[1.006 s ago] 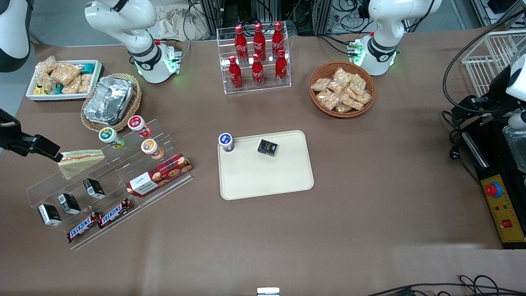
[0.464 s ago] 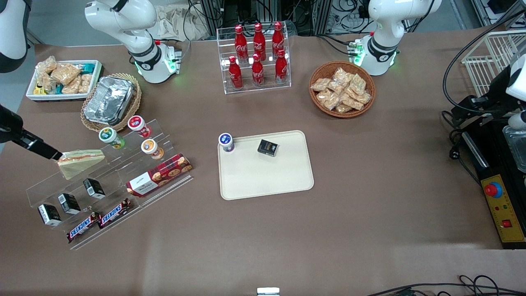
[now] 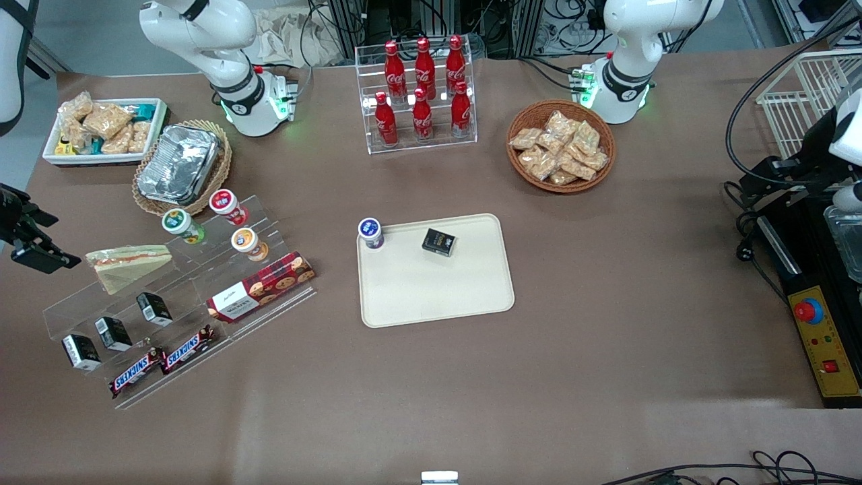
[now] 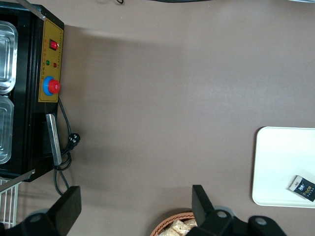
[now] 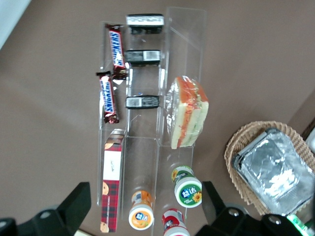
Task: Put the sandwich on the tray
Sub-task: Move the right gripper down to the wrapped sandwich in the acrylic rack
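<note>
1. Near the middle of the front view, the flat cream-beige plastic tray (image 3: 438, 296) holds a small white cup with a purple lid (image 3: 370, 232) in one corner and a little black box (image 3: 440, 242).
2. Up at the top of that view, a clear plastic rack (image 3: 416, 138) holds six red cola bottles (image 3: 422, 114).
3. A round brown woven basket (image 3: 603, 135) is full of tan snack packets (image 3: 559, 151). A white bin (image 3: 158, 124) holds more packets, and a flat woven basket (image 3: 222, 162) holds a shiny foil container (image 3: 178, 165).
4. The triangle sandwich of white bread (image 3: 128, 265) lies on the clear plastic step stand (image 3: 67, 306). It is well apart from the tray, toward the working arm's end of the table.
5. The black gripper (image 3: 40, 256) was high over the sandwich's end earlier. Now it has pulled back and is still apart from it. The sandwich has not moved.
6. Its two dark fingers (image 5: 78, 199) are wide apart and hold nothing.
7. The sandwich is in clear wrap, with orange-pink filling on its cut edge.
</note>
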`<state>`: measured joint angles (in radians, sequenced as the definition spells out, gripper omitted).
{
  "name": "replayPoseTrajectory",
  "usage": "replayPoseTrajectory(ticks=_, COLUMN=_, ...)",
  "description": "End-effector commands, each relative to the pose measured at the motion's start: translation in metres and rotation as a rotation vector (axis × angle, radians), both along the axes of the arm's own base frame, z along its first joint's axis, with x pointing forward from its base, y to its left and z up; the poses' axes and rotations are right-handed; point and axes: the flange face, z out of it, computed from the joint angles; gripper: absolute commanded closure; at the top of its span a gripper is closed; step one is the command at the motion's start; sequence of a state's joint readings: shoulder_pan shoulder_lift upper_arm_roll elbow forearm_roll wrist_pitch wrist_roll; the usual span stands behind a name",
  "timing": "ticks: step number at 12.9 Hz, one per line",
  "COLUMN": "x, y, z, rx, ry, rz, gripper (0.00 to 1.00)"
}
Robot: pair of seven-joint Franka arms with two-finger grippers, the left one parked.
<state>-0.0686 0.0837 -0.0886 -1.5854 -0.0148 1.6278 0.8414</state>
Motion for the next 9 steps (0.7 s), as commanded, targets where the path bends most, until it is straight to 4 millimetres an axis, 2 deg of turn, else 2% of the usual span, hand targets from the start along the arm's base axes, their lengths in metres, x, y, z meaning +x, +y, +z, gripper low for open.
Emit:
replayPoseTrajectory(ticks=1, x=-0.005, y=-0.017, z=-0.022, rx=-0.009, ry=0.013, rz=-0.072, gripper=0.0)
replayPoseTrajectory(ticks=4, x=-0.014, y=-0.04, z=-0.075, rx=-0.008, ry=0.019, rz=-0.114, gripper=0.01)
replayPoseTrajectory(ticks=6, x=-0.018, y=-0.042, z=-0.11, rx=-0.01, ry=0.001, rz=-0.117, gripper=0.01)
replayPoseTrajectory(ticks=9, x=-0.021, y=-0.049, z=-0.136, rx=-0.01, ry=0.009, rz=-0.13, gripper=0.01)
